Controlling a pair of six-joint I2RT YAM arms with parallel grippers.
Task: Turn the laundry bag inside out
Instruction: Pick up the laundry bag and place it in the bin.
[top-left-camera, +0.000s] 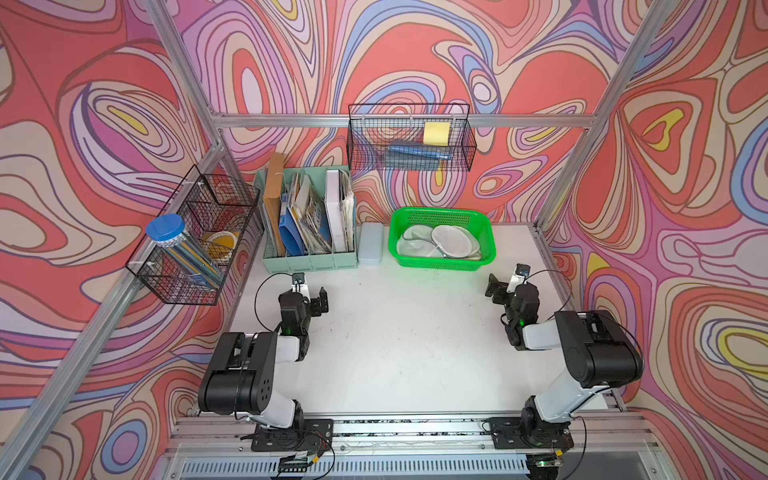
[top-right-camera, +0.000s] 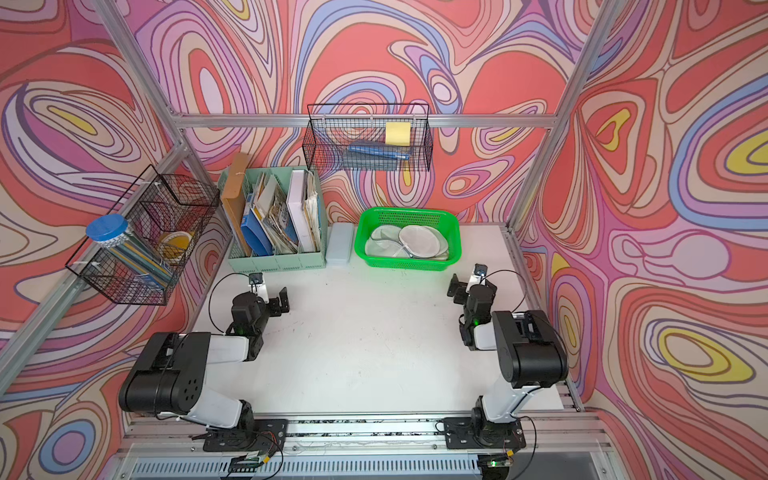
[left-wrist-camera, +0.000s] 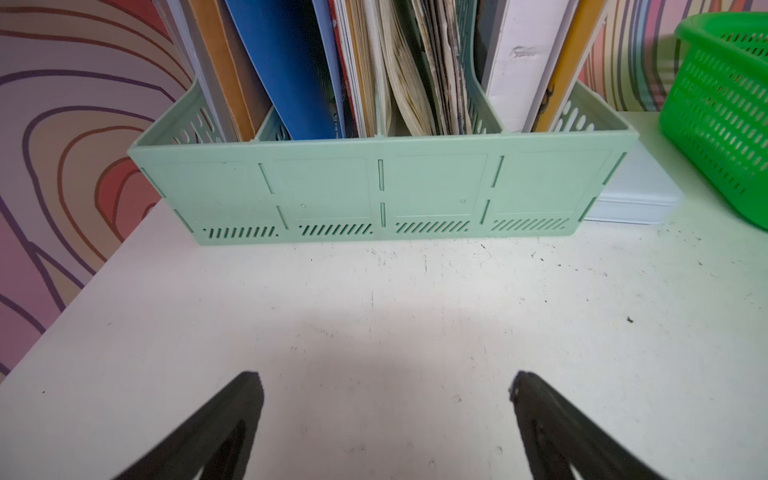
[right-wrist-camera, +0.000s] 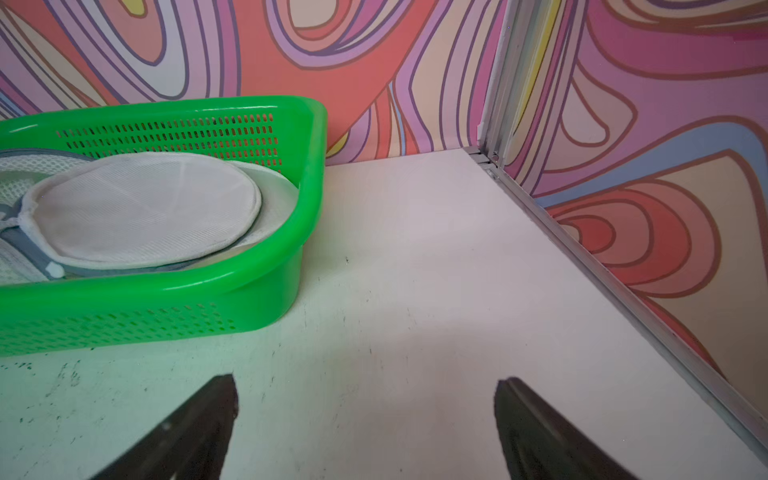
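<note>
Wrist views: left gripper (left-wrist-camera: 386, 376) and right gripper (right-wrist-camera: 366, 379), jaws wide apart, holding nothing.

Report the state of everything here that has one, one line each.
left gripper, open, empty
right gripper, open, empty
green basket, upright on the table
laundry bag, collapsed flat inside the green basket, ungripped
file organizer, upright, slots filled with folders
pale blue case, shut, lying flat
blue-lidded jar, lid on, leaning in a wire basket
</note>
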